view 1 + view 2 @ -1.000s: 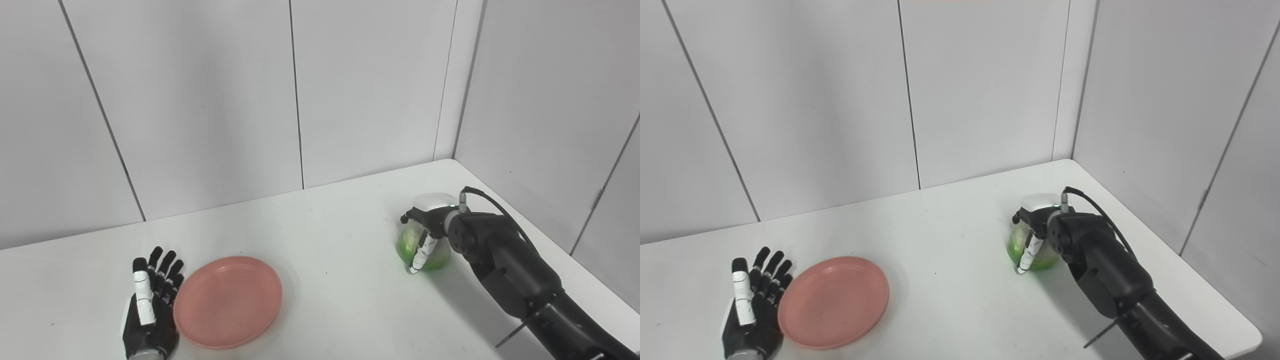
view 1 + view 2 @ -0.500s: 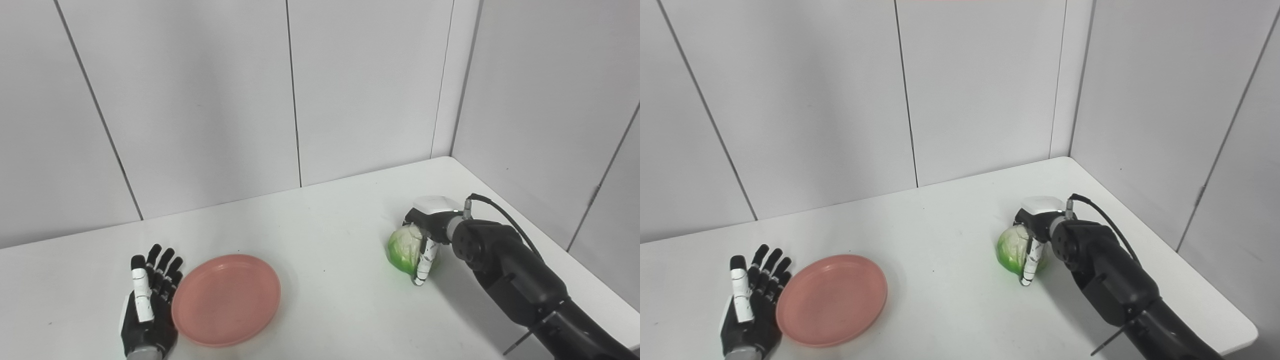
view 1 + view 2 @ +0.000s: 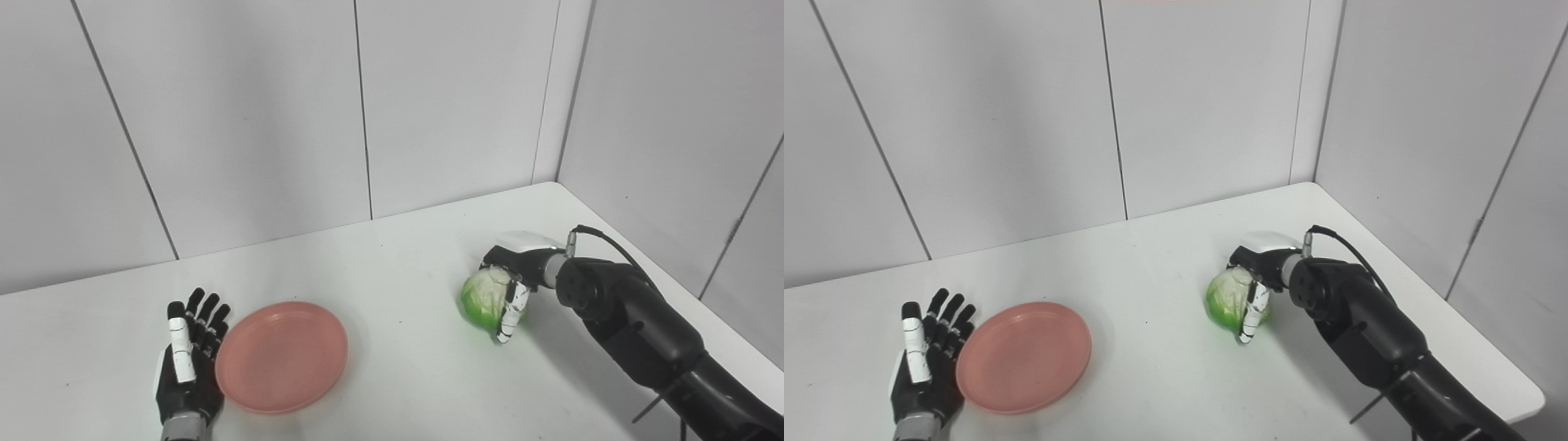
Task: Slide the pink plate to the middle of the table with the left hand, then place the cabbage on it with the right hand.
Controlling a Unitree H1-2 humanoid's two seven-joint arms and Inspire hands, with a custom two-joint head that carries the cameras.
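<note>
A pink plate (image 3: 281, 356) lies on the white table (image 3: 404, 367), left of the middle. My left hand (image 3: 187, 364) stands open just left of the plate, fingers straight and pointing away, its side against the plate's rim. A green and pale cabbage (image 3: 484, 296) is at the right of the table, resting on the surface. My right hand (image 3: 511, 278) is shut on the cabbage from its right side, thumb down its front.
White wall panels close off the back and the right side of the table. The table's right edge (image 3: 1488, 349) runs close under my right arm (image 3: 637, 331). A bare stretch of table lies between plate and cabbage.
My right hand has turned and moved the cabbage to the left, so more of the cabbage shows. The left hand and plate keep their places; the camera has shifted slightly.
</note>
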